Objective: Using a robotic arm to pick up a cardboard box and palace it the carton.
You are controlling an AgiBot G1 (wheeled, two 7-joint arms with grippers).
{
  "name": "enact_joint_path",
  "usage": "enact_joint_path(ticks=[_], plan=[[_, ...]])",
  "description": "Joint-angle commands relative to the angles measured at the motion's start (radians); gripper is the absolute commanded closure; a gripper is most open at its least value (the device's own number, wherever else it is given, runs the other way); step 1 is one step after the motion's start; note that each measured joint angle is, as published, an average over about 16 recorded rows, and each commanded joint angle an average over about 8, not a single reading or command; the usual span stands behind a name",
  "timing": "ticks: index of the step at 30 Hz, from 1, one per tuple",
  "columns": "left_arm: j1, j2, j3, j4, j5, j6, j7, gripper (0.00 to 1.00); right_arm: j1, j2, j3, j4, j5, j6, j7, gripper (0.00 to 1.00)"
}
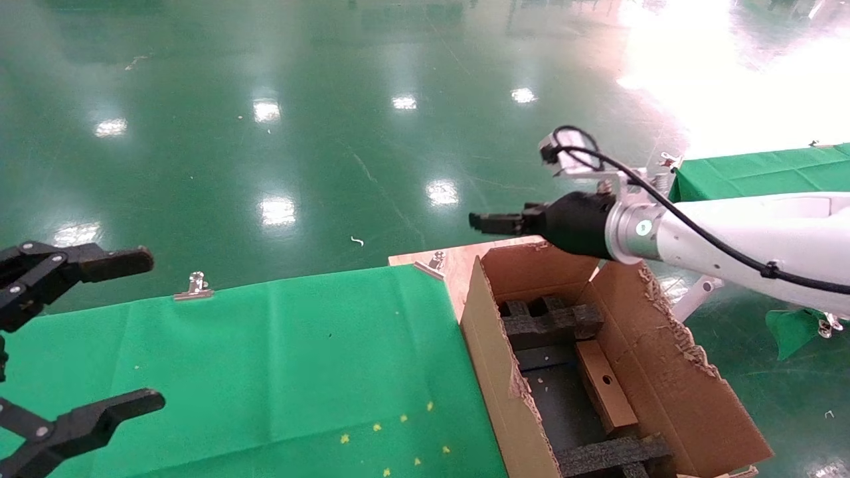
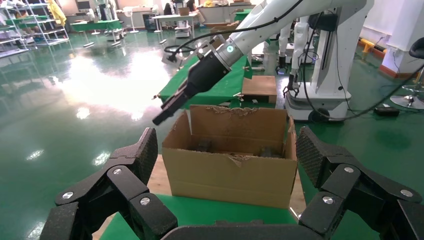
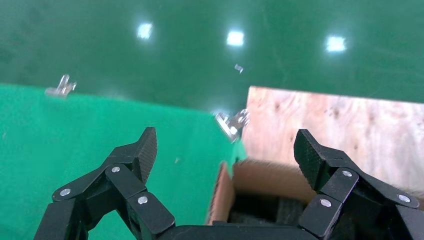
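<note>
A small flat cardboard box (image 1: 604,387) lies inside the open carton (image 1: 488,345), between black foam inserts (image 1: 551,323), on the bare wood beside the green cloth. It looks light and stiff, best gripped across its narrow sides. The white robotic arm (image 1: 737,239) slants down above the carton's far edge; its claw (image 1: 485,222) appears empty and narrow, though it is hard to tell. The left claw (image 1: 143,332) and right claw (image 3: 225,150) sit wide and empty.
</note>
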Motion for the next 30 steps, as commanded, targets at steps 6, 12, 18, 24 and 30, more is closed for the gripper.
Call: enact_joint_path(ticks=[6, 12, 18, 24, 30], plan=[[0.0, 0.0, 0.0, 0.0, 0.0, 0.0, 0.0, 0.0, -0.114, -0.011, 0.213, -0.01, 0.137, -0.164, -0.242, 0.0], [0.0, 0.0, 0.0, 0.0, 0.0, 0.0, 0.0, 0.0, -0.213, -0.02, 0.398, -0.019, 0.257, -0.306, -0.452, 0.0], [0.0, 0.0, 0.0, 0.0, 0.0, 0.0, 0.0, 0.0, -0.312, -0.029, 0.582, -0.028, 0.375, -0.448, -0.661, 0.0], [0.0, 0.0, 0.0, 0.0, 0.0, 0.0, 0.0, 0.0, -0.41, -0.038, 0.765, -0.037, 0.493, -0.589, -0.87, 0.0], [0.0, 0.0, 0.0, 0.0, 0.0, 0.0, 0.0, 0.0, -0.509, -0.047, 0.949, -0.046, 0.612, -0.73, -1.079, 0.0]])
